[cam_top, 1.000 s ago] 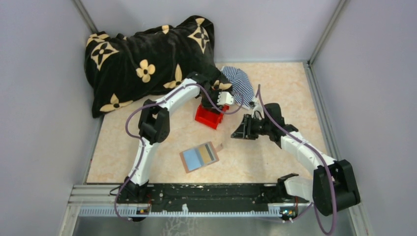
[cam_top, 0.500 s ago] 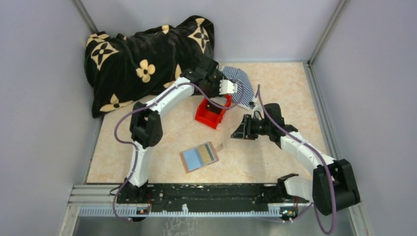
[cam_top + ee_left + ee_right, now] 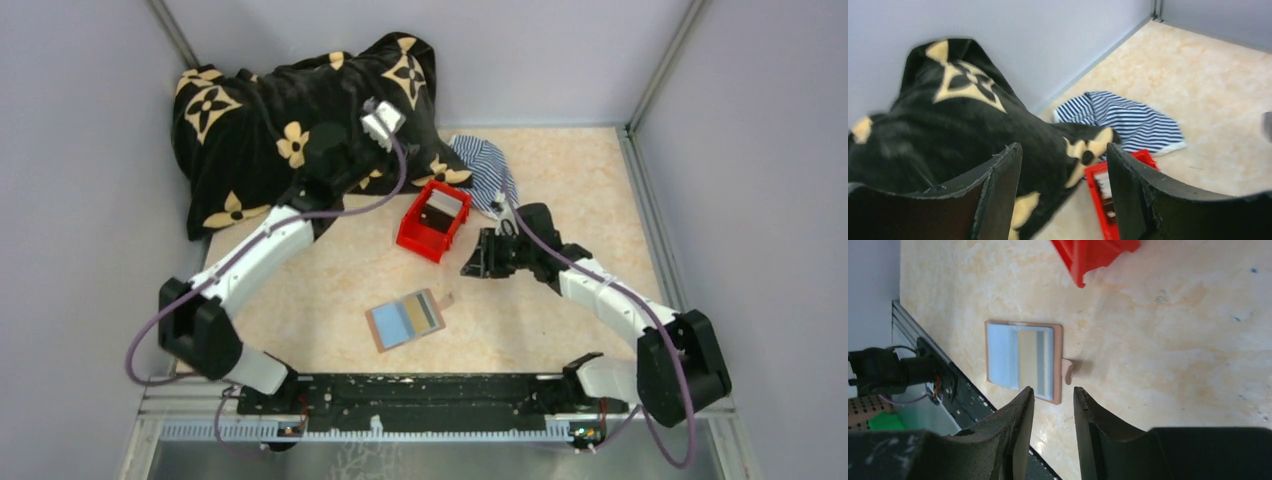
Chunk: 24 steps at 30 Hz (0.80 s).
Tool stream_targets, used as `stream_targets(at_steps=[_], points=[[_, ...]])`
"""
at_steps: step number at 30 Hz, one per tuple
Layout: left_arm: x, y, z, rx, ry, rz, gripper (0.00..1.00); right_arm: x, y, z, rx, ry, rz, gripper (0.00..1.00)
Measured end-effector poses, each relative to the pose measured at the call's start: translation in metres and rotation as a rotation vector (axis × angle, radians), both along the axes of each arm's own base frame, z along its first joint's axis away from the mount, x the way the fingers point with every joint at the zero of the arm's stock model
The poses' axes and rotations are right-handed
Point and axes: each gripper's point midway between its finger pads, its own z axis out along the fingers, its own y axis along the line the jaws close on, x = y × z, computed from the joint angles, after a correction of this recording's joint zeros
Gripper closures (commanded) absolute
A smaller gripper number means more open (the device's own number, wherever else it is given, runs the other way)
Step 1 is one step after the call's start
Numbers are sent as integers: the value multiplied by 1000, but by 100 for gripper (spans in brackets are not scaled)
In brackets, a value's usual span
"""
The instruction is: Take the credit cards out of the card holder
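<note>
Marbled beige table [image 3: 580, 180] holds the card holder [image 3: 1058, 365] opened flat near our bases, credit cards [image 3: 1003, 355] face up in its slots for easy reach; our right gripper [image 3: 1053, 392] hovers nearby, narrowly parted and empty, our left gripper [image 3: 1064, 152] spread, empty, raised over the blanket [image 3: 973, 120], seemingly clearing room.

- The holder [image 3: 405, 320] lies on bare table [image 3: 580, 190] with nothing touching it; room to reach it from 3, 6 and 9 o'clock.
- The box [image 3: 433, 221] stands at the holder's 1 o'clock, apart from it.
- The right gripper [image 3: 475, 262] hangs at the holder's 2 o'clock, near the box's 4 o'clock corner, leaving a narrow gap.
- The left arm [image 3: 250, 260] crosses the table's 8-to-11 o'clock side, with the left gripper [image 3: 380, 118] over the blanket [image 3: 290, 120].
- The blanket fills the 10-to-12 o'clock corner and reaches the box's 11 o'clock.
- The cloth [image 3: 485, 165] lies just beside the box's 1 o'clock.
- The walls [image 3: 90, 200] close off 9, 12 and 3 o'clock.
</note>
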Motion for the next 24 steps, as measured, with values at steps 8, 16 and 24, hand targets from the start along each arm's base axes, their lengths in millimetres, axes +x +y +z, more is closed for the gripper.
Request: stream_targets(at_steps=[8, 16, 24], points=[[-64, 29, -85, -258, 258, 76, 30, -1, 30, -7, -130, -55, 68, 100], [-109, 62, -160, -384, 449, 193, 28, 42, 64, 3, -197, -113, 60, 100], [-118, 72, -173, -452, 489, 243, 28, 98, 99, -16, -271, -125, 22, 100]])
